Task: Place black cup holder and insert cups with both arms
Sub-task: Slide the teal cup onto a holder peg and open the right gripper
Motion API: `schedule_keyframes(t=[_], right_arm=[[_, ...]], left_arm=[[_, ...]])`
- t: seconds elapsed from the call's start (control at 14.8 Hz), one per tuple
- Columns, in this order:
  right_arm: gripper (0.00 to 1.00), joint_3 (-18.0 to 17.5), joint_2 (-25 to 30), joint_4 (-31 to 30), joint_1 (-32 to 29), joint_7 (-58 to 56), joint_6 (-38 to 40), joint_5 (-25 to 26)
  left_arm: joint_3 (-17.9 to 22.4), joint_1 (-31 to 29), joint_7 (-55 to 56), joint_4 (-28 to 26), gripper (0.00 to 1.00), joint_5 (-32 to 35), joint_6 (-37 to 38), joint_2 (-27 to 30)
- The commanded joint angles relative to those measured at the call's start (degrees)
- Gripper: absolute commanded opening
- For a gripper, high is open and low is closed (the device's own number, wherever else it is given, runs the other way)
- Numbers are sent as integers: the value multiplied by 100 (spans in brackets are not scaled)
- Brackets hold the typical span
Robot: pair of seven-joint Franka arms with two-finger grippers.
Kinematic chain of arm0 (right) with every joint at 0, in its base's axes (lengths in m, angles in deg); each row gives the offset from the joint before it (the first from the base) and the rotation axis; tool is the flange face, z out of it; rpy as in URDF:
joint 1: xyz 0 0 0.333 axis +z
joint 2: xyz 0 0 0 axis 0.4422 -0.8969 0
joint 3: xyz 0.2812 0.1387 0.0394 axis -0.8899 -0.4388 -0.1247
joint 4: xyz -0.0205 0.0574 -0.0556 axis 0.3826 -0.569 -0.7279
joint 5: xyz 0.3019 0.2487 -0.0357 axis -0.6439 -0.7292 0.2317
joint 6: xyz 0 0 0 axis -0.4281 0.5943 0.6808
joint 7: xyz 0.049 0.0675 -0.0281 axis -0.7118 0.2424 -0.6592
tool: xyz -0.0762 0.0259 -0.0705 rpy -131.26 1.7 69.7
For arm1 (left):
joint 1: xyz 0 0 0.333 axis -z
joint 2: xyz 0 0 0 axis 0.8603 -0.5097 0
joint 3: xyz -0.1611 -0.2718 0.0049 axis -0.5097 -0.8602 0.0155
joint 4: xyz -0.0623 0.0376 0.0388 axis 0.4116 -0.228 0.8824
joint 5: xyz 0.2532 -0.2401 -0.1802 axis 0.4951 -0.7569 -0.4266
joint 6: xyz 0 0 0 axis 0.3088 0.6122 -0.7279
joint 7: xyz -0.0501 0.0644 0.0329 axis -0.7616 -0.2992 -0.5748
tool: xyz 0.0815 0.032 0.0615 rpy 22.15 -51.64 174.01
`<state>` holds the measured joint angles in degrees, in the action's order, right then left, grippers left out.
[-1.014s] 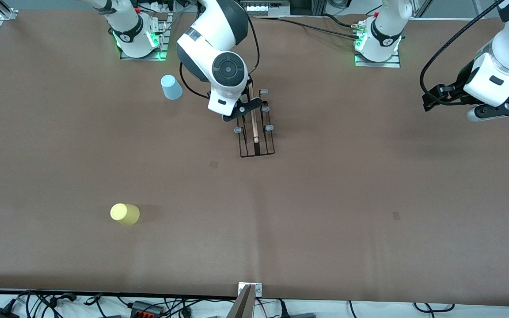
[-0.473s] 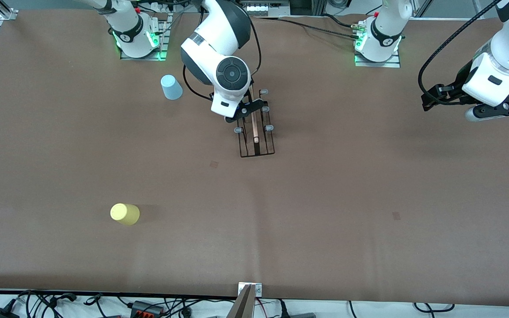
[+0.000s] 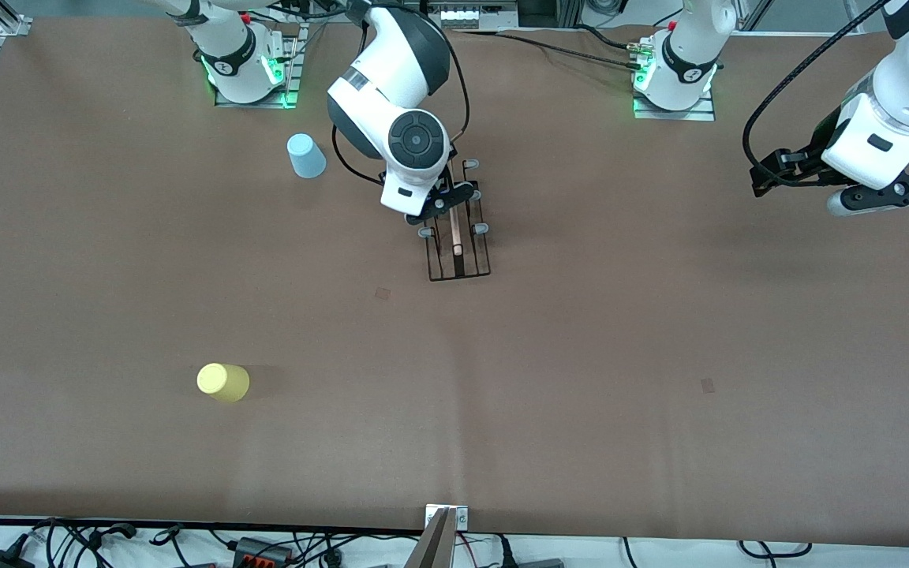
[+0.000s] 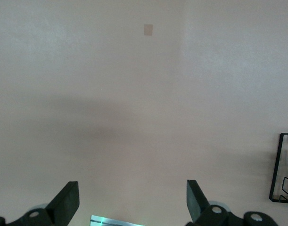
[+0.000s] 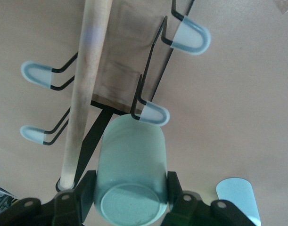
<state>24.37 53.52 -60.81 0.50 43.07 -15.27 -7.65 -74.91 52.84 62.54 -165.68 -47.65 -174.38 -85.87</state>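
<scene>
The black cup holder (image 3: 459, 246) stands on the table between the two bases, with its wooden rod (image 5: 87, 80) on top. My right gripper (image 3: 440, 200) is over the rack's end nearest the bases, shut on the pale mint green cup (image 5: 132, 165). In the right wrist view that gripper (image 5: 129, 187) clamps the cup's base, and the cup's mouth meets a grey-tipped peg (image 5: 152, 114). The light blue cup (image 3: 306, 155) stands beside the rack toward the right arm's end. The yellow cup (image 3: 222, 382) sits much nearer the front camera. My left gripper (image 4: 130, 200) hangs open and empty.
The left arm waits with its gripper (image 3: 888, 196) above bare table at its own end; a corner of the rack (image 4: 281, 174) shows in its wrist view. Other grey-tipped pegs (image 5: 191, 38) stick out along the rack. Cables lie along the table's front edge (image 3: 265, 544).
My right gripper has moved a little along the rack toward the front camera, carrying the mint cup. The left gripper has hardly moved. The cups on the table have not moved.
</scene>
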Motion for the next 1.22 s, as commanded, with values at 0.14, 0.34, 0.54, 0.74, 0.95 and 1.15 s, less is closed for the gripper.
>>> schedule_keyframes(t=[0.14, 0.34, 0.54, 0.74, 0.95, 1.15], right_arm=[[25, 23, -65, -20, 94, 63, -65, -42], [25, 23, -127, -20, 103, 54, -66, -24], [29, 23, -162, -29, 94, 54, -57, -24], [100, 23, -162, 33, 68, 71, -66, -24], [100, 41, 57, 129, 33, 133, 83, -51], [100, 67, 181, 611, -63, 177, 521, -42]], left_arm=[[311, 351, -132, 226, 100, -101, 218, -35], [435, 458, -140, 226, 100, -101, 209, -35], [435, 431, -140, 217, 100, -101, 183, -52], [427, 405, -140, 226, 100, -119, 165, -78], [435, 370, -140, 226, 100, -268, 87, -96], [435, 370, -140, 217, 100, -268, 77, -96]])
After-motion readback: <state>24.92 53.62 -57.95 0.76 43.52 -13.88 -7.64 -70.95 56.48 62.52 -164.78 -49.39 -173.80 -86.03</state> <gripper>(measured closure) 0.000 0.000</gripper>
